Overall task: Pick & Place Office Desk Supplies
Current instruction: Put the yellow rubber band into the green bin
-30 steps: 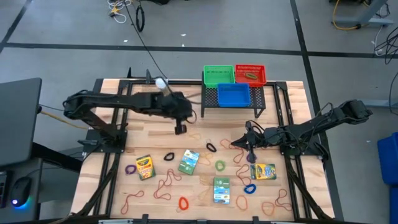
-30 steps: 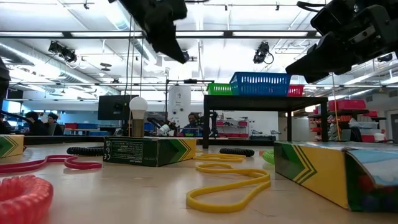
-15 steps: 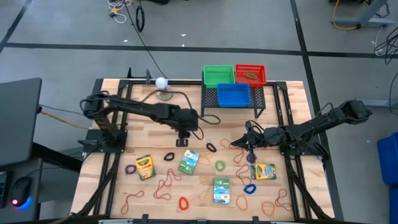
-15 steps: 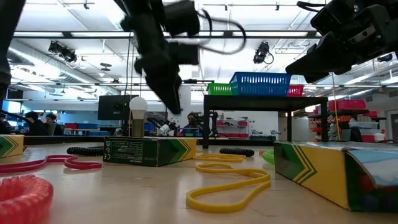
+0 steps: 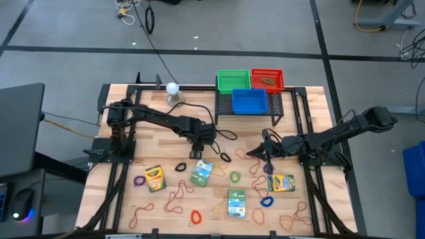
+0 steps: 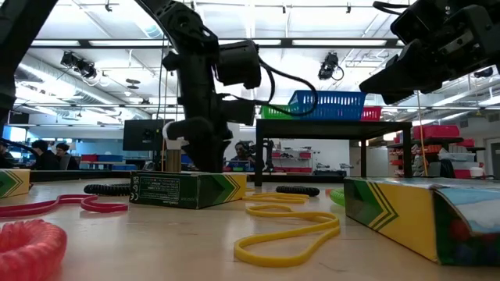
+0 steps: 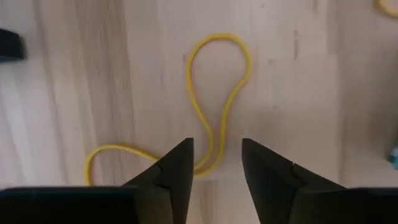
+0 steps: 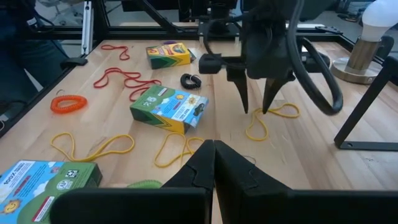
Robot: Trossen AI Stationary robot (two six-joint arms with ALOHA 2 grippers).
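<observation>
In the left wrist view the yellow rubber band [image 7: 208,106] runs behind the left end effector [image 7: 216,163], so the lower part of its loop is hidden by the dark fingers [image 7: 177,168], and a dark object [image 7: 9,45] is cut off at the picture's edge, too little of it showing to tell what it is. In the low view the crayon box [image 6: 426,215] nearest the camera is cut off by the edge, and the people [image 6: 47,154] beyond the surface are too small to make out.
</observation>
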